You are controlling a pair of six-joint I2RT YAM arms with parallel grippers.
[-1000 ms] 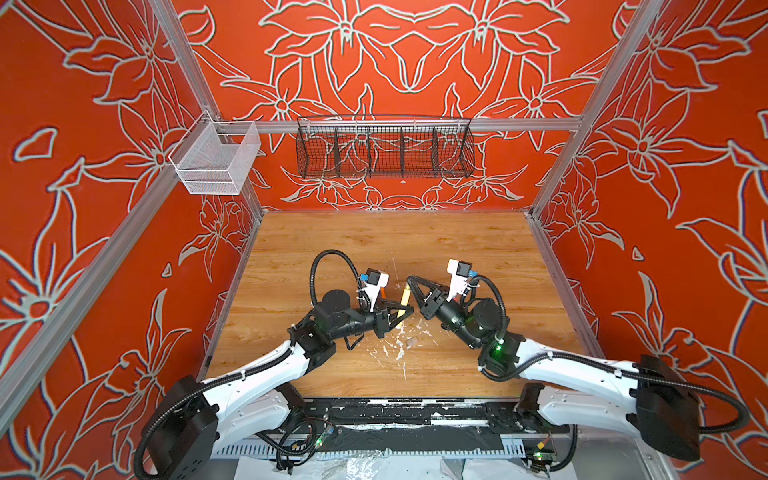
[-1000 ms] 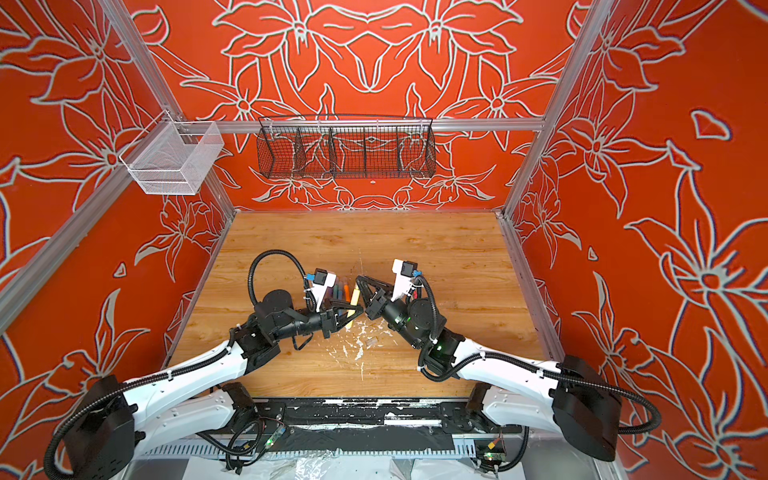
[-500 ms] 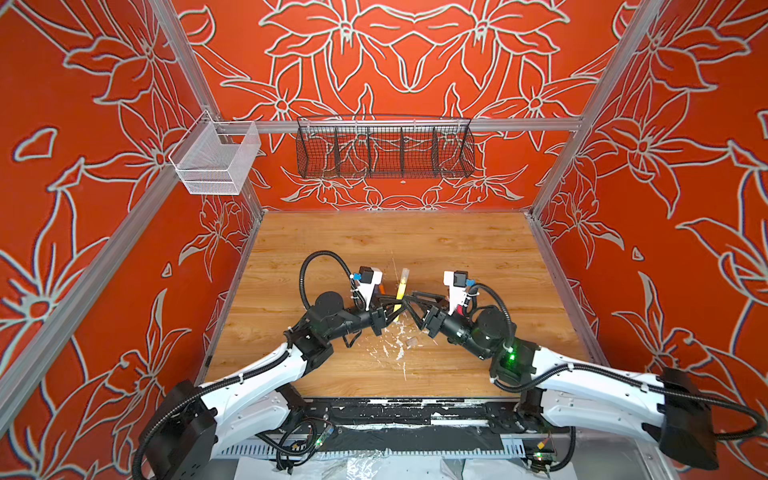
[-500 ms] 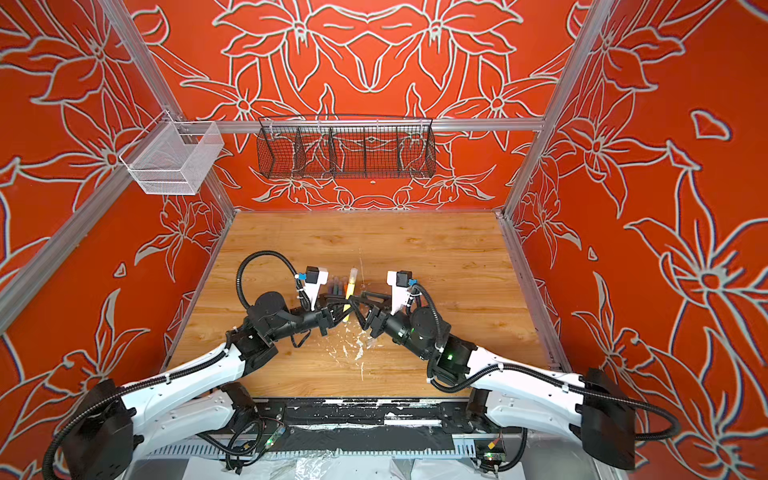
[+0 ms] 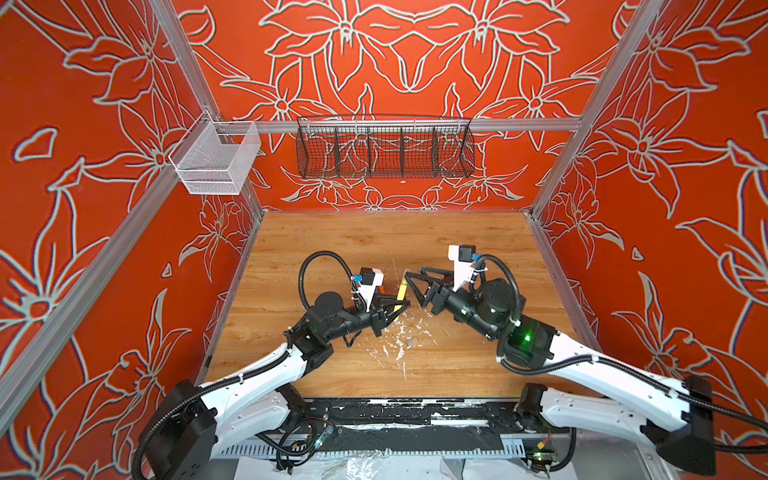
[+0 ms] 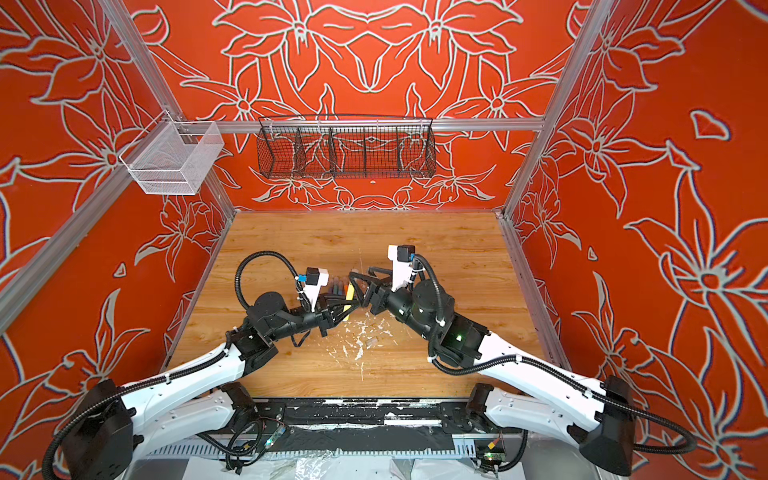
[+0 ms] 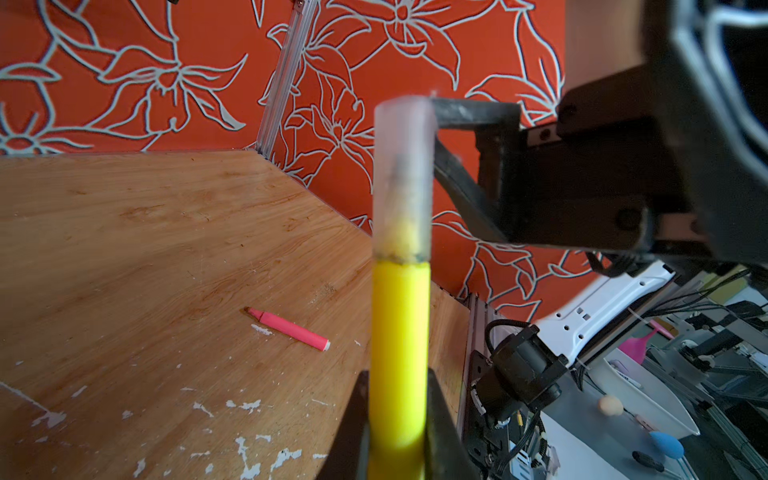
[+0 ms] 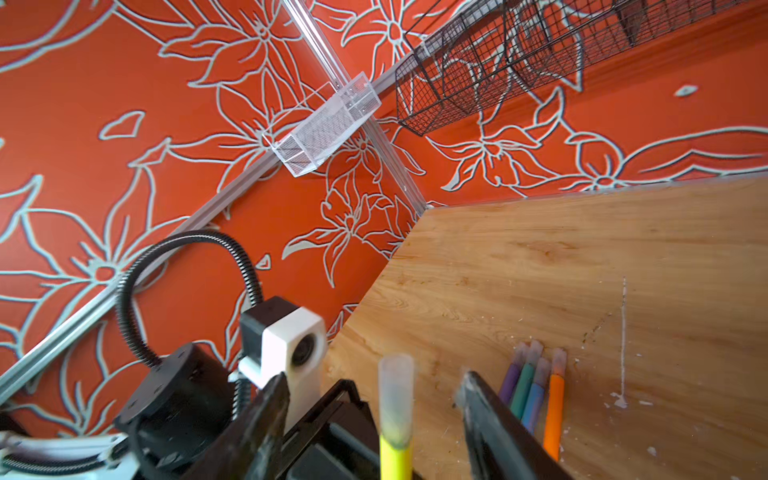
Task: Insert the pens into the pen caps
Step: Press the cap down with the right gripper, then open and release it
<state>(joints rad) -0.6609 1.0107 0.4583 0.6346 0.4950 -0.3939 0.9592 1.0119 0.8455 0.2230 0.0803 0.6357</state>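
Within left end effector [image 7: 397, 428] — yellow pen [image 7: 400, 324]

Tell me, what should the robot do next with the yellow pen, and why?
Probably the right jaws should close on the clear cap and press it firmly onto the yellow pen. Its clear cap sits fully over the tip, the right jaws stand open either side of it, and the left jaws grip the barrel. Pressing makes sure the cap is seated before the pen is laid down.

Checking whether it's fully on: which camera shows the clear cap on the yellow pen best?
The left wrist view: the clear cap is large and close, its rim meeting the yellow pen. The right wrist view shows it smaller; in both top views it is tiny.
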